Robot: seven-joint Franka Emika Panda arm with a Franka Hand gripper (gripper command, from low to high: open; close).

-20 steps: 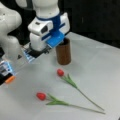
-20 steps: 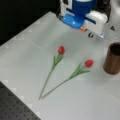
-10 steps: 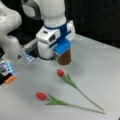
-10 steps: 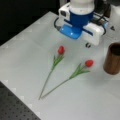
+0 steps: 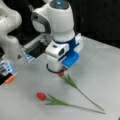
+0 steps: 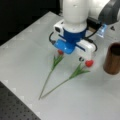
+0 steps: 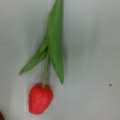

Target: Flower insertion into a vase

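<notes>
While low over the tulip bloom [image 7: 40, 98], centre gripper [image 5: 62, 68] on stem [image 7: 45, 70] just beside that bloom, clear of leaves [image 7: 56, 45] beyond it; cannot tell claw spread.

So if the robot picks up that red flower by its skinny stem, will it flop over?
Probably a bit. The tulip under the gripper has a thin stem carrying a fat red bud, so the head may droop. It lies flat on the table and looks light, so it should lift easily. The long leaves look soft and may bend.
</notes>
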